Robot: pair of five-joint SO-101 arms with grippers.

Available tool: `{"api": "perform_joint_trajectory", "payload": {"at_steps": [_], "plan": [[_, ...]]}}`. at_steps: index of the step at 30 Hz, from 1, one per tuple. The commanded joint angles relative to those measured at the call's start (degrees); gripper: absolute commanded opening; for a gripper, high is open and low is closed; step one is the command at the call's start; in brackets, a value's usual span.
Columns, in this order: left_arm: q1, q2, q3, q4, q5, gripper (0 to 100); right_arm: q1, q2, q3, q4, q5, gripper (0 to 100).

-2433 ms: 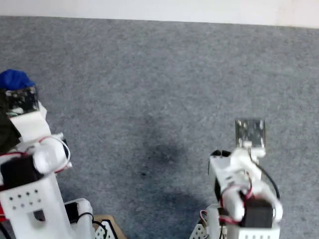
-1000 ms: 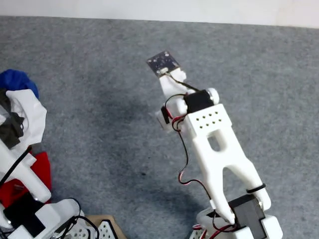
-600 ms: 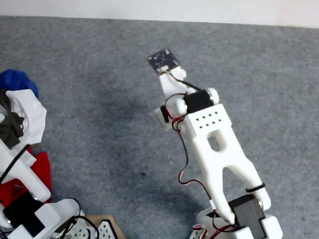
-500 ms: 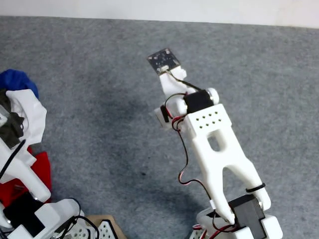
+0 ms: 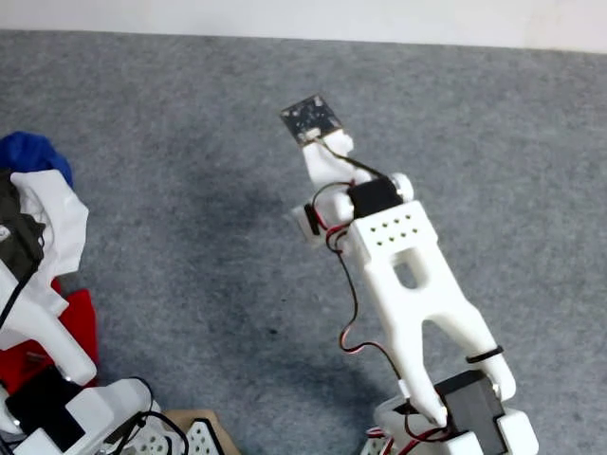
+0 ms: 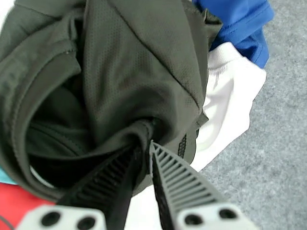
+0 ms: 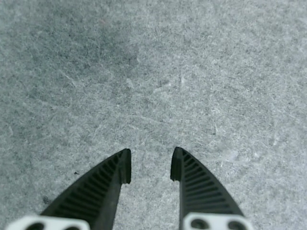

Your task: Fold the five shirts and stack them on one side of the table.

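We are pinching a fold of the dark olive mesh shirt (image 6: 139,62) with our left gripper (image 6: 147,143), closed tight on it, in the heap beside the blue shirt (image 6: 230,19) and white shirt (image 6: 230,100) at the left edge of the grey carpeted tabletop (image 5: 190,142). Our right gripper (image 7: 150,165), part open and empty, has swung out from its base over the bare centre, probably readying to help spread this shirt.

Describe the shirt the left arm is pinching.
Find the heap of shirts at the left edge of the grey table, where the left tool grips one. It is the dark olive mesh shirt, unlike the white shirt, blue shirt and red shirt beside it.
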Motion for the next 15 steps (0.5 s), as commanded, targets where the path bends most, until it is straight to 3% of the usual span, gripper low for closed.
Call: {"api": "perform_joint_trajectory", "payload": {"at_steps": [1,9,15], "plan": [[1.7,-0.2,0.7,-1.0,0.1,1,-0.5,-0.2,-0.6,-1.5,-0.7,15.5],[6.4,-0.8,1.5,-0.7,0.2,1,-0.5,-0.2,-0.5,-1.3,-0.7,14.9],[16.2,-4.8,-6.6,4.5,0.4,1,-0.4,-0.7,-0.5,-1.0,-0.7,10.5]]}}
